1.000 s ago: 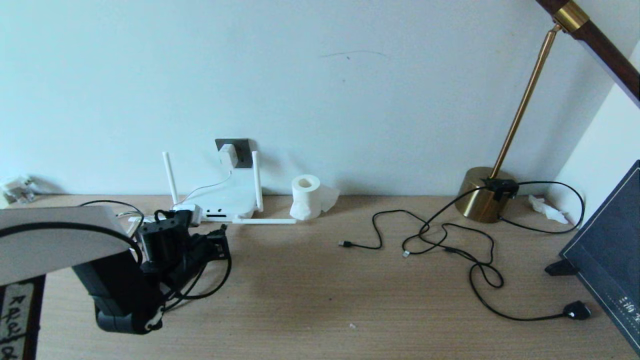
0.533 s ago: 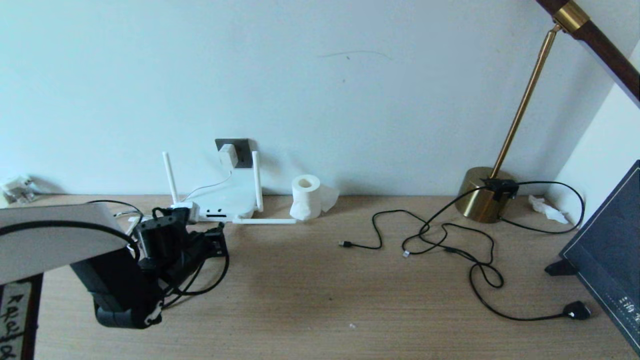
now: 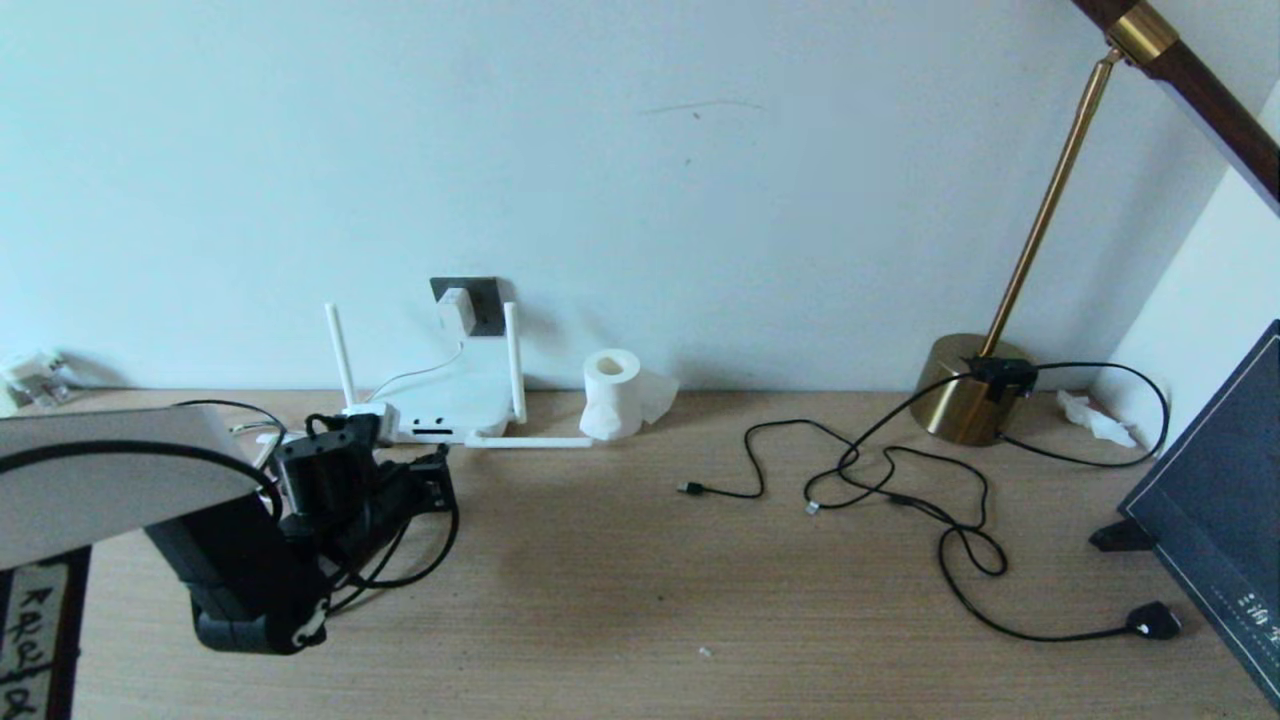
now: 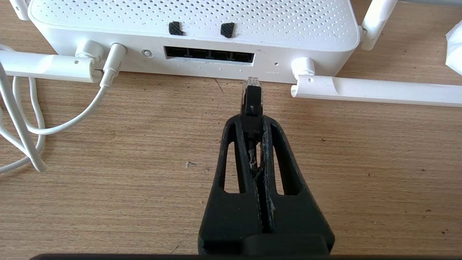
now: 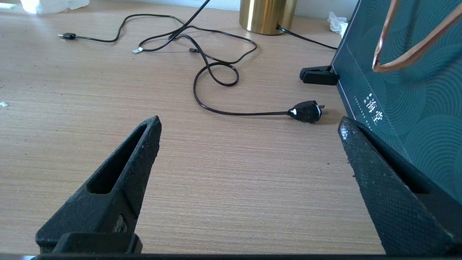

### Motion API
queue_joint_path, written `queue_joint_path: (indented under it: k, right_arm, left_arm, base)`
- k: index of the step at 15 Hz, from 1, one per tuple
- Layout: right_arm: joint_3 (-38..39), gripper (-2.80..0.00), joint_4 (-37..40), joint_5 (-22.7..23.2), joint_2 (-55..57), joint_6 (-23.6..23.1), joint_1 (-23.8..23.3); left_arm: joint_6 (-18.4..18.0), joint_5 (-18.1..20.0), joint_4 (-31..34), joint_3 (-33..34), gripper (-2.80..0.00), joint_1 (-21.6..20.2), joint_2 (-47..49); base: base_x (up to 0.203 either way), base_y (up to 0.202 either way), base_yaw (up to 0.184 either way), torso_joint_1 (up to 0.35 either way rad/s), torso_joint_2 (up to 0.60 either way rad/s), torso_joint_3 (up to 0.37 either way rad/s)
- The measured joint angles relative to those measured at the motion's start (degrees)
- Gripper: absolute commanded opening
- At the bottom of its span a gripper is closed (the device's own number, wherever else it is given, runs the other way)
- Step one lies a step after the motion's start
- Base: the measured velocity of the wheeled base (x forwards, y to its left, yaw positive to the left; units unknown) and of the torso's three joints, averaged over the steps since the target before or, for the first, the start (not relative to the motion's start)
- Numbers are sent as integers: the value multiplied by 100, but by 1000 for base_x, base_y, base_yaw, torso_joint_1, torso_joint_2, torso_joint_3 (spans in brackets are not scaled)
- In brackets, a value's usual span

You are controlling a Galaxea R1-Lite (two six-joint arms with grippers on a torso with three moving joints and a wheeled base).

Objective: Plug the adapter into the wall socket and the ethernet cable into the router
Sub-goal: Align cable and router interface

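The left gripper (image 4: 251, 121) is clamped on the ethernet cable (image 4: 251, 98) just behind its plug, a light stiff tip short of the router (image 4: 191, 27) ports; gripping close there keeps it from flexing; the right gripper (image 5: 249, 144) hangs spread, well away from the router.

Left hand (image 4: 251, 119) clamped low, level, right hand (image 5: 249, 133) spread wide

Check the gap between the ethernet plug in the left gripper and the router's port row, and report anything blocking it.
Nothing visible blocks it. The left gripper holds the ethernet cable plug just short of the router ports; only bare table lies between. A folded antenna lies beside the path.
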State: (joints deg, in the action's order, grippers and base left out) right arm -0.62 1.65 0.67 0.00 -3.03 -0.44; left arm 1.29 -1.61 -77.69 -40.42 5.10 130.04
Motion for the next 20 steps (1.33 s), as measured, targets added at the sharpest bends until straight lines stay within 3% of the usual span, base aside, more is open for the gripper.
queue_joint_path:
  k: [20]
  right_arm:
    - [0, 0, -5, 1, 0, 1, 0]
  left_arm:
    - [5, -3, 268, -273, -280, -28, 6]
  base:
    - [0, 0, 0, 0, 0, 0]
